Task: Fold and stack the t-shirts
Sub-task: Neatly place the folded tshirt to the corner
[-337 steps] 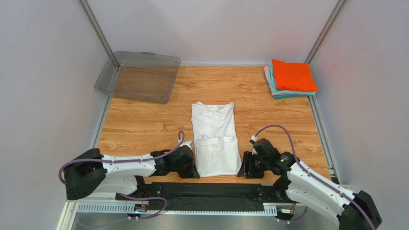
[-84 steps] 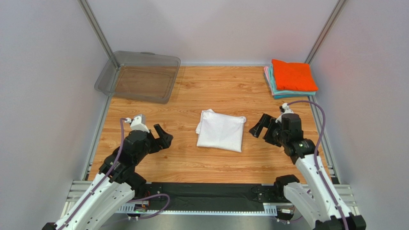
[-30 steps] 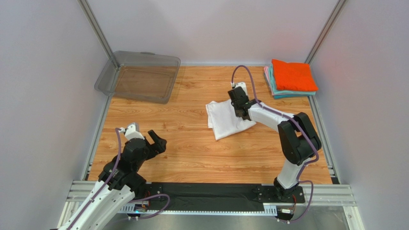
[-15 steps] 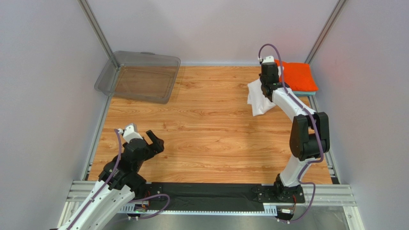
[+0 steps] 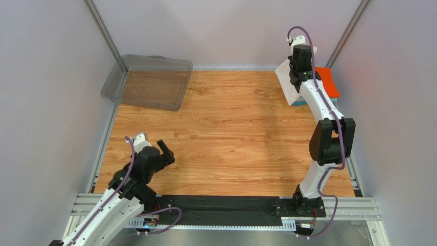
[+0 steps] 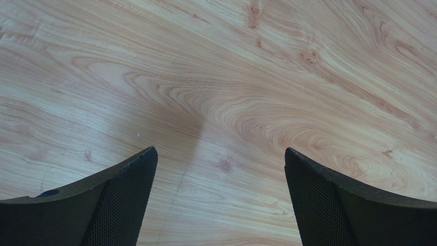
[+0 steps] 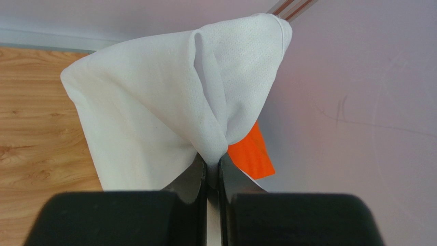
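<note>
The folded white t-shirt (image 5: pixel 289 82) hangs in the air at the far right corner, and my right gripper (image 5: pixel 301 60) is shut on a pinch of its cloth. In the right wrist view the white t-shirt (image 7: pixel 169 102) bunches up out of the shut jaws of that gripper (image 7: pixel 213 163). Behind it shows part of the orange shirt (image 5: pixel 328 84) on top of the stack. The orange shirt (image 7: pixel 251 154) peeks out beside the white cloth. My left gripper (image 5: pixel 163 152) stands open over bare wood near the left front, with nothing between its fingers (image 6: pixel 123 195).
A clear grey plastic bin (image 5: pixel 149 82) stands at the far left corner. Metal frame posts (image 5: pixel 344 36) and pale walls close in the far corners. A black strip (image 5: pixel 225 207) runs along the near edge between the arm bases.
My right gripper has carried the white t-shirt from the middle of the table up and to the far right, over the stack. The left arm has moved up and to the left, and its gripper has opened.
</note>
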`<state>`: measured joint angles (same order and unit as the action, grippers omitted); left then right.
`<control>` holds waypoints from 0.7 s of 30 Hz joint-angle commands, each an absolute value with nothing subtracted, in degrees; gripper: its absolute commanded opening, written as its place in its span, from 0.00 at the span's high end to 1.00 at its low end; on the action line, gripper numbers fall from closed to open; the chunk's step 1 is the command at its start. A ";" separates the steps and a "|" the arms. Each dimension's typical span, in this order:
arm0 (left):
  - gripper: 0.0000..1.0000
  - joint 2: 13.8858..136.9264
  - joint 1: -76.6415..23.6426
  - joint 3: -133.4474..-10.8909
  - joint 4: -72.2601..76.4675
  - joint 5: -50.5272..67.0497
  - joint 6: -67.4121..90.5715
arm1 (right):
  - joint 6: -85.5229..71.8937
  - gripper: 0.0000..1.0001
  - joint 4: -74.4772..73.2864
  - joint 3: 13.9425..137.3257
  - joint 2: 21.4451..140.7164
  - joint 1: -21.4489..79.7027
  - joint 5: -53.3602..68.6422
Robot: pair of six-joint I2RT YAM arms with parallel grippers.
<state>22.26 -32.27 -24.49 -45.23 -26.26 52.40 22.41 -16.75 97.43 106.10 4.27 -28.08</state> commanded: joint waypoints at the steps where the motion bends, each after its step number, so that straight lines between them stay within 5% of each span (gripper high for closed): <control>1: 0.00 22.67 -32.43 -26.72 -45.53 -27.42 53.09 | 23.38 1.00 -19.33 104.23 106.96 3.43 -28.12; 21: 0.00 25.31 -32.43 -26.63 -46.41 -29.09 53.79 | 20.57 1.00 -25.58 115.66 116.36 -5.36 -24.88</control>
<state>24.53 -32.27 -24.51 -45.65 -27.51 52.88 21.43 -25.76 112.18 115.90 -4.29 -26.04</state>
